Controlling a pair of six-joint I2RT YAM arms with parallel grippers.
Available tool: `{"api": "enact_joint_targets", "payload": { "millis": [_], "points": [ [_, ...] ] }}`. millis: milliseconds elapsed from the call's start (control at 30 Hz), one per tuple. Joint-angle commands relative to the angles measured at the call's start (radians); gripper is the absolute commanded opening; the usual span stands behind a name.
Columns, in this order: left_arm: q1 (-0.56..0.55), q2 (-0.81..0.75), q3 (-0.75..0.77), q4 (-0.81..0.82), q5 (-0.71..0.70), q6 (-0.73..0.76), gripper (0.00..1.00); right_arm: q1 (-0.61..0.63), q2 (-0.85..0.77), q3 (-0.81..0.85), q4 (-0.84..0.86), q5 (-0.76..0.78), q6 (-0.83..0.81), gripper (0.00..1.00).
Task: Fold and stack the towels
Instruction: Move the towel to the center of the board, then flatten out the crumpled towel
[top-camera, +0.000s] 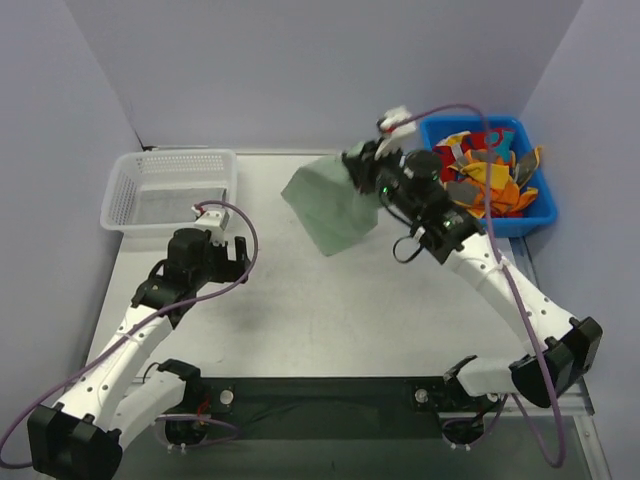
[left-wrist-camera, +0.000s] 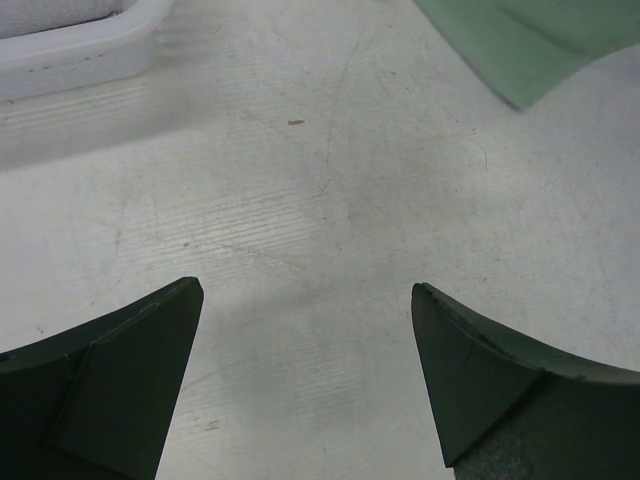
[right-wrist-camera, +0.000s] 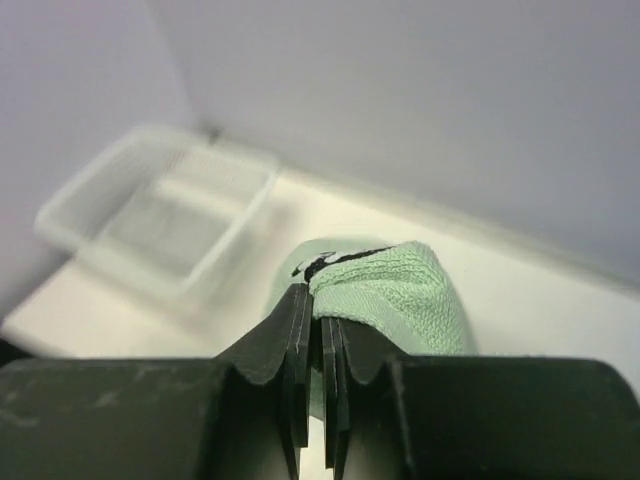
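My right gripper (top-camera: 358, 160) is shut on a pale green towel (top-camera: 328, 205) and holds it up so it hangs over the back middle of the table. In the right wrist view the green cloth (right-wrist-camera: 400, 290) is pinched between the closed fingers (right-wrist-camera: 297, 340). A grey towel (top-camera: 165, 205) lies in the white mesh basket (top-camera: 125, 190). Orange and red towels (top-camera: 485, 175) are piled in the blue bin (top-camera: 540, 205). My left gripper (top-camera: 222, 232) is open and empty over bare table near the basket; the left wrist view shows a corner of the green towel (left-wrist-camera: 520, 45) beyond it.
The basket stands at the back left, its rim in the left wrist view (left-wrist-camera: 90, 55). The blue bin stands at the back right. Grey walls close the table at the back and sides.
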Motion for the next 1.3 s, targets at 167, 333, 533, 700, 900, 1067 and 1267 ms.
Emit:
{"api": "enact_joint_targets", "payload": {
  "millis": [167, 333, 533, 700, 900, 1067, 1267],
  "points": [
    [0.001, -0.064, -0.016, 0.043, -0.112, -0.050, 0.96, 0.396, -0.261, -0.561, -0.320, -0.264, 0.206, 0.00],
    [0.001, -0.060, -0.020, 0.064, -0.099, -0.102, 0.92, 0.447, -0.241, -0.671, -0.541, -0.356, 0.343, 0.22],
    [-0.024, 0.019, -0.028, 0.072, 0.020, -0.245, 0.89, 0.432, -0.307, -0.605, -0.615, -0.217, 0.294, 0.69],
    [-0.160, 0.156, -0.008, 0.109, -0.038, -0.282, 0.89, 0.299, -0.232, -0.556, -0.595, -0.123, 0.216, 0.69],
    [-0.303, 0.429, 0.095, 0.136, -0.138, -0.271, 0.91, 0.277, -0.010, -0.522, -0.538, -0.045, 0.173, 0.72],
    [-0.372, 0.589, 0.127, 0.136, -0.195, -0.332, 0.91, 0.277, 0.127, -0.514, -0.501, -0.048, 0.191, 0.75],
    [-0.415, 0.733, 0.139, 0.132, -0.189, -0.405, 0.72, 0.251, 0.257, -0.491, -0.507, -0.074, 0.237, 0.73]
  ]
}}
